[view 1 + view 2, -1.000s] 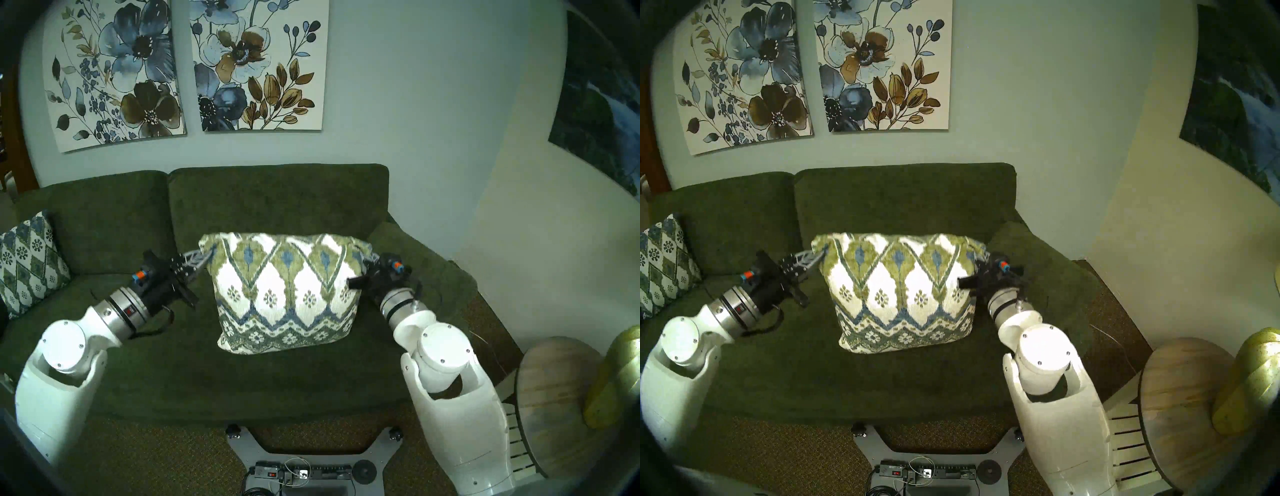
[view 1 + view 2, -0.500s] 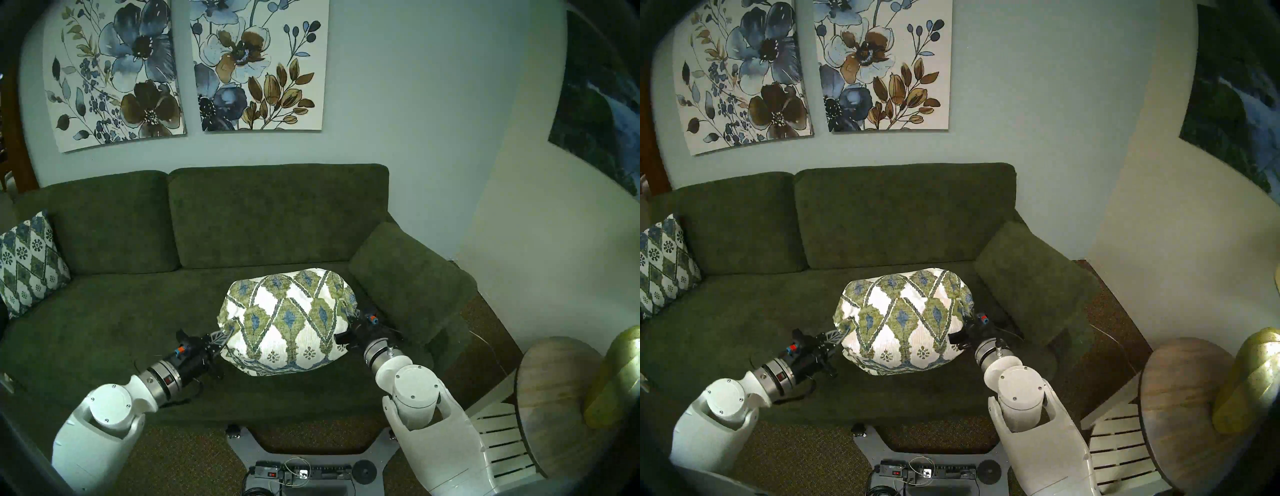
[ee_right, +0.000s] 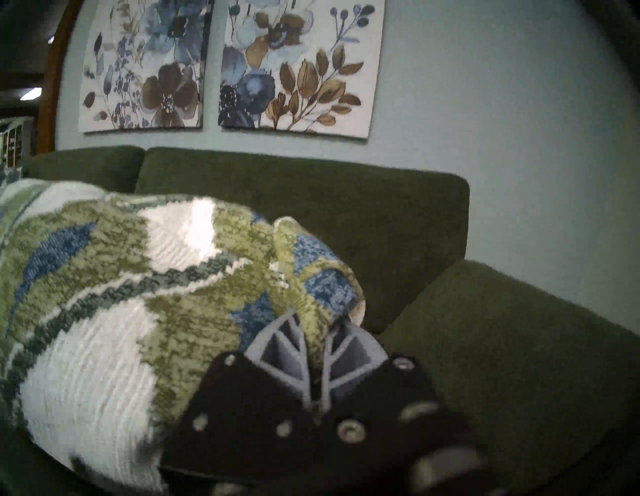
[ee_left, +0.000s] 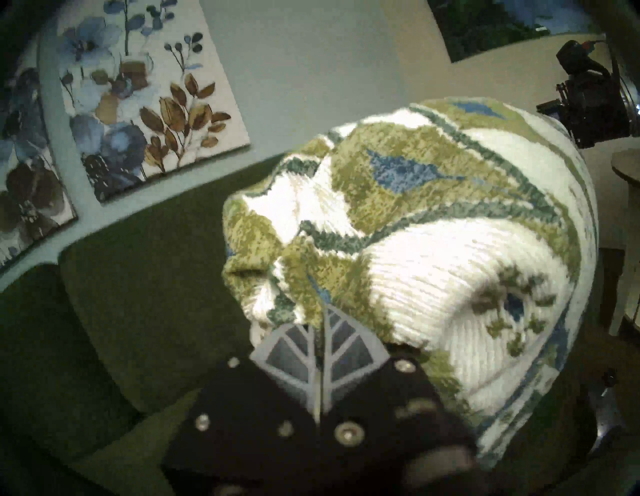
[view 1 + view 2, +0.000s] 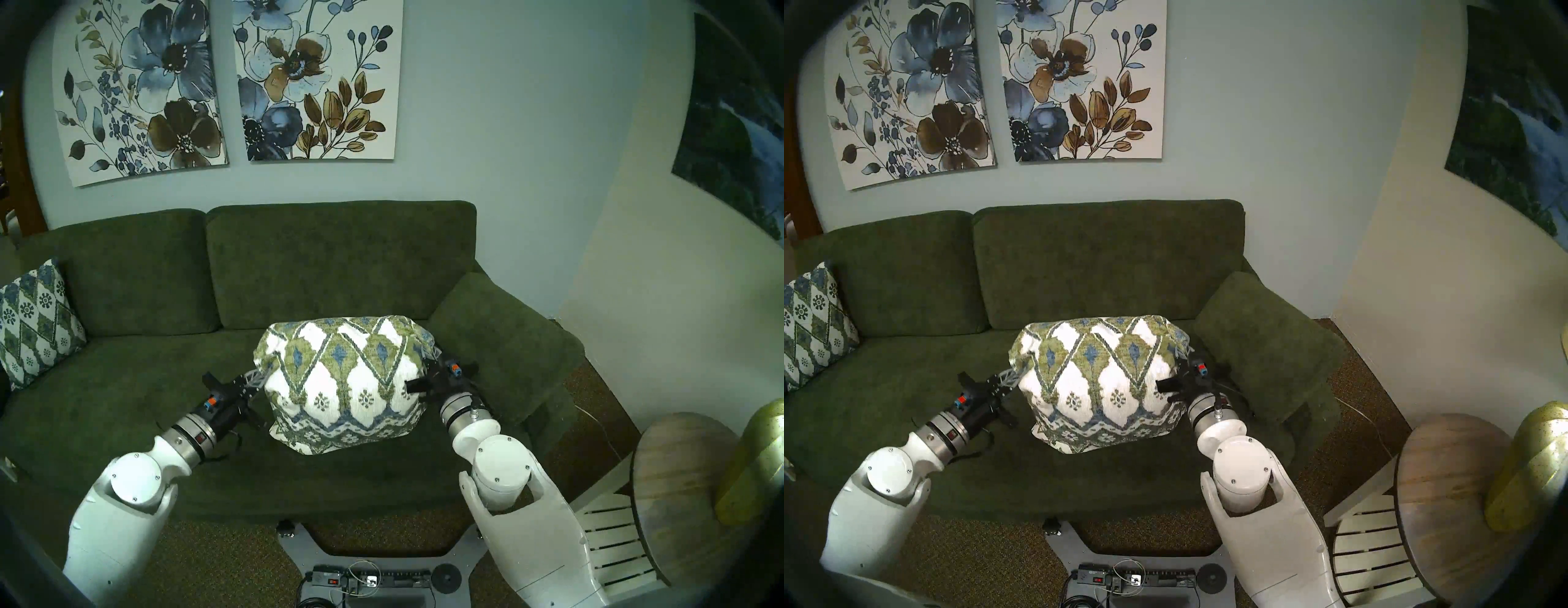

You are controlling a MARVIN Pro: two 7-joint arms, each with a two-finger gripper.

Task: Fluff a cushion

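Observation:
The cushion [image 5: 343, 382] [image 5: 1098, 382], white with olive-green and blue zigzags and rosettes, stands upright and bulging over the green sofa seat [image 5: 127, 403]. Its lower edge is close to the seat. My left gripper [image 5: 265, 373] [image 4: 322, 311] is shut on the bunched fabric at the cushion's upper left corner. At the upper right corner my right gripper [image 5: 427, 353] [image 3: 311, 332] is shut on a fold of fabric. Both wrist views show the cushion [image 4: 433, 242] [image 3: 104, 311] filling the space just beyond the closed fingers.
A darker diamond-patterned cushion [image 5: 34, 327] leans at the sofa's left end. The sofa armrest [image 5: 500, 348] rises just right of my right wrist. A round wooden side table [image 5: 679, 488] with a yellow-green vessel [image 5: 759, 458] and a white slatted chair [image 5: 611, 543] stand at the right.
A second ago both grippers held the cushion high before the backrest. They then drove it down and forward, squashing it. Now it has risen partway and spread again.

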